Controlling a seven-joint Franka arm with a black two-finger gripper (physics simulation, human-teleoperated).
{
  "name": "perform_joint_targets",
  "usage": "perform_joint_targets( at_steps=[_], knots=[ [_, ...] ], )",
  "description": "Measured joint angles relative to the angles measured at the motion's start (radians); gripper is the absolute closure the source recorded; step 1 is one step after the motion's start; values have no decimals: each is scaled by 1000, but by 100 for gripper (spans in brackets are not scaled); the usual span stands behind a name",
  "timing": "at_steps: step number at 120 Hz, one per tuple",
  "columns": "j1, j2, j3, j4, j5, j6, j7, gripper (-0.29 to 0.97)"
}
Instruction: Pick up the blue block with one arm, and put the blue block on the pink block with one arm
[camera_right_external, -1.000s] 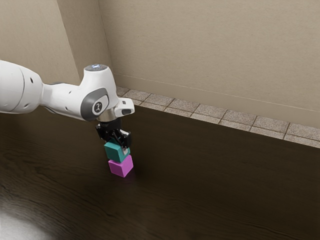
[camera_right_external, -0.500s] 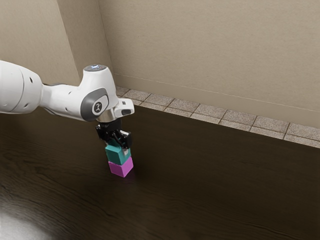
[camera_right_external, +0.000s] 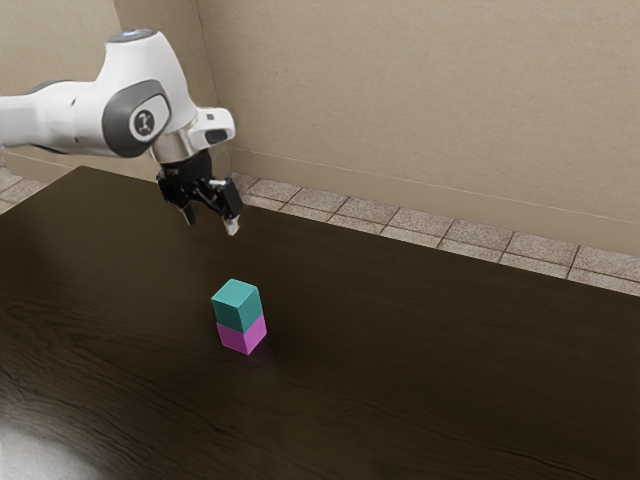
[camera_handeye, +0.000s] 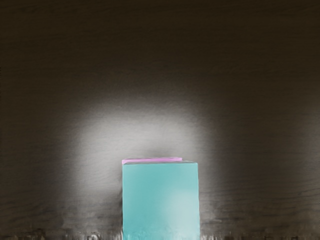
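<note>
The teal-blue block (camera_right_external: 237, 301) rests squarely on top of the pink block (camera_right_external: 242, 334) on the dark wooden table (camera_right_external: 420, 380). My gripper (camera_right_external: 211, 219) hangs well above the stack, up and toward the exterior view's left, open and holding nothing. From the wrist camera the blue block (camera_handeye: 160, 200) lies just under my hand, with a thin strip of the pink block (camera_handeye: 150, 160) peeking out at its far edge.
The table's far edge meets a tiled floor strip (camera_right_external: 450, 235) and a beige wall (camera_right_external: 450, 100). A bright light patch (camera_handeye: 145, 135) falls on the tabletop beyond the stack.
My gripper let go of the blue block, which stays on the pink block. The arm then rose and drew back toward the exterior view's upper left.
</note>
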Motion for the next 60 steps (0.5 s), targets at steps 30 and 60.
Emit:
perform_joint_targets(
  at_steps=[30,60],
  knots=[
    [18,4,7,-1,2,-71,0,0],
    [35,4,13,-2,2,-90,-1,0]
  ],
)
